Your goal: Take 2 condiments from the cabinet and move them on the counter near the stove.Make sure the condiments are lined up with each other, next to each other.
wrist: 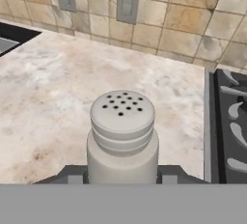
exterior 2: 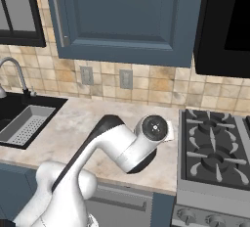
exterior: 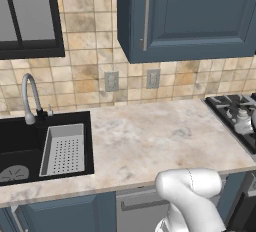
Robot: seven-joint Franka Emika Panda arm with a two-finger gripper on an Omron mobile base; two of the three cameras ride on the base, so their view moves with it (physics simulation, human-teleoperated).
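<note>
A pale grey-white shaker [wrist: 122,138] with a perforated lid, one of the condiments, stands upright between my two dark fingertips in the hand view. My gripper [wrist: 121,175] is shut on its lower body, and its base is hidden. Beyond it lies the beige marbled counter [wrist: 48,97], with the black stove [wrist: 231,121] just to its right. In the right base view my folded arm hangs over the counter [exterior 2: 73,128] close to the stove's [exterior 2: 212,147] left edge, and the wrist hides the fingers. The cabinet is in view.
A blue wall cabinet with a long steel handle [exterior: 190,16] hangs over the counter [exterior: 150,136]. A black sink [exterior: 30,148] with a curved tap [exterior: 31,96] and a grey strainer tray [exterior: 64,149] lies left. Two wall outlets [wrist: 127,0] sit on the tiled backsplash.
</note>
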